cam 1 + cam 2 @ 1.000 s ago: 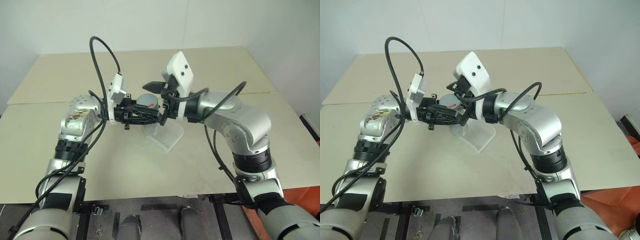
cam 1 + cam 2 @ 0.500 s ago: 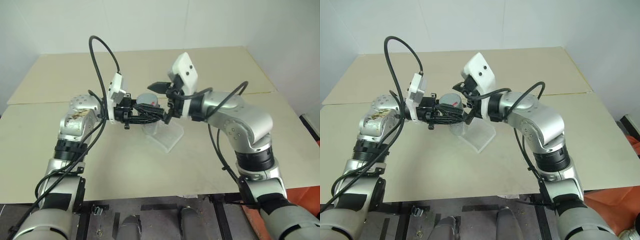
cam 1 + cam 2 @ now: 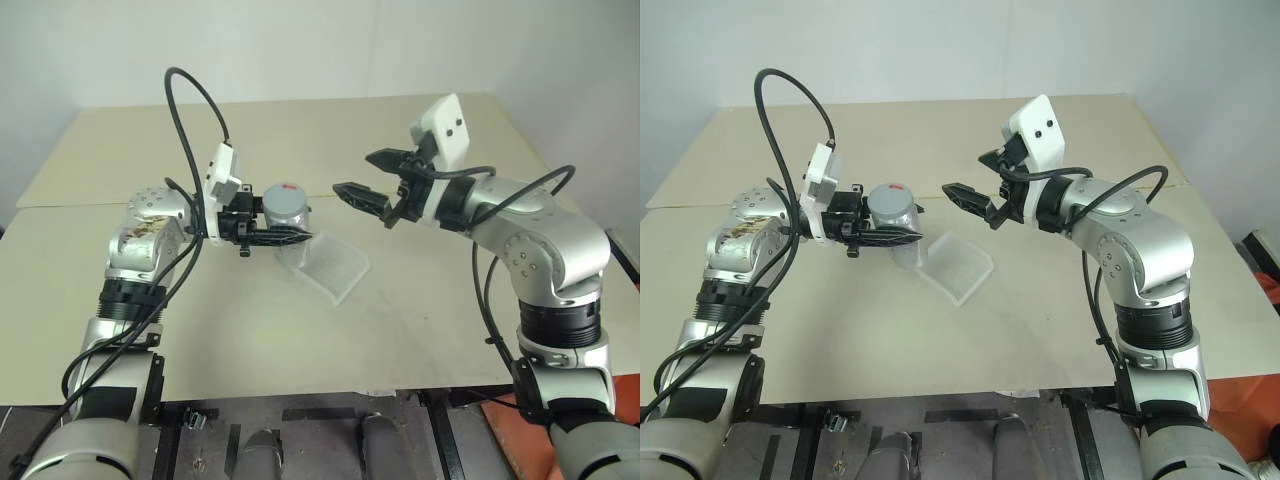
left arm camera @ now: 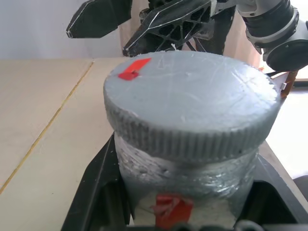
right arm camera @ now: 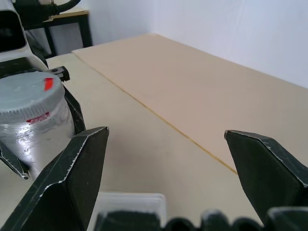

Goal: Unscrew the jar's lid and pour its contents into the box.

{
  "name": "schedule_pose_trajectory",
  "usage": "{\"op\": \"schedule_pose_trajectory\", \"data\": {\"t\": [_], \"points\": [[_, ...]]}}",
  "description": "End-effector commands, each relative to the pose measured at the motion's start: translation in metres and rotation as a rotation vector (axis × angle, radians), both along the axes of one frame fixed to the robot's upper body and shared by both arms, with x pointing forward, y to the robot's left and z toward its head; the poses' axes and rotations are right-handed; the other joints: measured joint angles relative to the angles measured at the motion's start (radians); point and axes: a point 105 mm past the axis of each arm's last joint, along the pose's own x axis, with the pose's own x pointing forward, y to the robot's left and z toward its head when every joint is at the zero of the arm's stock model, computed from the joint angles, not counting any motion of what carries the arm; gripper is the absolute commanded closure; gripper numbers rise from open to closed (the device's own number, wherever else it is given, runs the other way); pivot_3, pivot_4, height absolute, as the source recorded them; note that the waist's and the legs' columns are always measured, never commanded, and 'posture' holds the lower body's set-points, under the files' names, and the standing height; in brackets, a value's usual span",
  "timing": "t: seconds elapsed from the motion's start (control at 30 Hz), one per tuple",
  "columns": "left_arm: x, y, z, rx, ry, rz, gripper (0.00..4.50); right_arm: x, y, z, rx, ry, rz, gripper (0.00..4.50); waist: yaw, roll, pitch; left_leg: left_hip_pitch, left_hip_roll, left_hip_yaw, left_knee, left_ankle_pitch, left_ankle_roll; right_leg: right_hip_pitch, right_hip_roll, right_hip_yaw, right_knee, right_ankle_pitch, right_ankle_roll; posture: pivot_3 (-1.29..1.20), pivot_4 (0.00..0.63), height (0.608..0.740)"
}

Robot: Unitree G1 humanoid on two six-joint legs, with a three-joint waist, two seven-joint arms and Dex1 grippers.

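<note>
Table (image 3: 450, 330), wide and pale, carried the work. Box (image 3: 335, 266) lay on it, clear, shallow, seemingly empty. Right gripper (image 3: 373, 177) hung apart from the jar, fingers spread wide, holding nothing. Left gripper (image 3: 285, 236) was clamped on the jar (image 4: 187, 185), held upright above the box's near edge. Jar silvery, crinkled sides, red mark low. Lid (image 4: 192, 115) was on it, grey, ribbed rim, red tab on top. Judged: unscrewing unfinished, pouring not begun.

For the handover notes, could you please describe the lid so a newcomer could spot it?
Above the beige table, the left gripper holds the jar over the box. The lid is the grey ribbed cap still on it, with a red mark.
</note>
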Motion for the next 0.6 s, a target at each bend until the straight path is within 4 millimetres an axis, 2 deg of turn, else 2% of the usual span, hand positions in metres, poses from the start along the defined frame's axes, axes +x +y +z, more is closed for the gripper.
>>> {"op": "schedule_pose_trajectory", "data": {"t": [0.03,0.2,0.33,0.43,0.6], "points": [[-0.004,-0.003,0.010,-0.014,-0.048,-0.026,2.48,-0.009,-0.004,0.010,0.006,-0.044,0.009,0.01,0.000,0.000,0.000,0.000,0.000,0.000,0.000,0.000,0.000,0.000,0.000,0.000,0.000,0.000,0.000,0.00,0.150,0.740],[-0.002,-0.005,0.009,-0.018,-0.047,-0.025,2.48,-0.033,0.005,0.012,-0.017,-0.053,0.117,0.01,0.003,0.000,0.000,0.000,0.000,0.000,0.000,0.000,0.000,0.000,0.000,0.000,0.000,0.000,0.000,0.00,0.150,0.740],[-0.001,-0.008,0.010,-0.024,-0.049,-0.027,2.48,-0.052,0.024,0.018,-0.004,-0.070,0.215,0.01,0.002,0.000,0.000,0.000,0.000,0.000,0.000,0.000,0.000,0.000,0.000,0.000,0.000,0.000,0.000,0.00,0.150,0.740],[0.000,-0.009,0.011,-0.027,-0.052,-0.031,2.48,-0.054,0.037,0.017,-0.006,-0.072,0.234,0.01,0.002,0.000,0.000,0.000,0.000,0.000,0.000,0.000,0.000,0.000,0.000,0.000,0.000,0.000,0.000,0.00,0.150,0.740],[0.001,-0.012,0.013,-0.031,-0.060,-0.039,2.48,-0.044,0.055,0.015,-0.020,-0.082,0.212,0.01,0.002,0.000,0.000,0.000,0.000,-0.001,0.000,0.000,0.000,0.000,0.000,0.000,0.000,0.000,0.000,0.00,0.150,0.740]]}}
